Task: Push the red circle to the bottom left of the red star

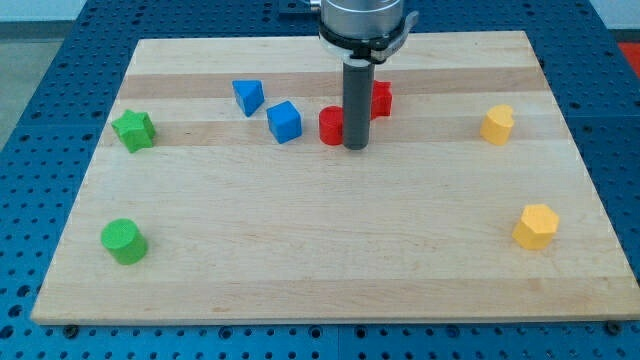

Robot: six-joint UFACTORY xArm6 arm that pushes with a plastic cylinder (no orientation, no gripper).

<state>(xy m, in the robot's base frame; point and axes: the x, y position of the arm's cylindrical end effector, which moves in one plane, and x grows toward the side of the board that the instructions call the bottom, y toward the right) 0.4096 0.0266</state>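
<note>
No pincer on this rig, so no spread or pinched state to report; just a straight rod. My tip (355,147) sits touching or just beside the red circle (331,126), at its 3 to 4 o'clock side. Exact contact is hard to tell, since the rod hides the circle's right edge.

Red star (381,97) is partly hidden behind the rod, at about 1 to 2 o'clock from the circle and close to it. The circle already lies roughly at the star's 7 to 8 o'clock, so the task looks nearly done, maybe needing a small trim.

Handling, my read: the circle looks like a small, light, rigid plastic puck. It should slide easily on smooth wood and may roll off a round tip if hit off-centre. Push through its centre line, slowly. Nothing fragile here.

Neighbours: blue cube (284,121) sits near the circle at 9 o'clock, with a blue triangle (249,96) beyond at 10. A push toward 9 risks bumping the cube.

Well apart: green star (133,130), green cylinder (124,241), and two yellow blocks (497,124) (535,226) at the view's right.

Counter (320,270) is a flat pale wood board, bare toward 6 o'clock, on a blue perforated bench (30,120).
</note>
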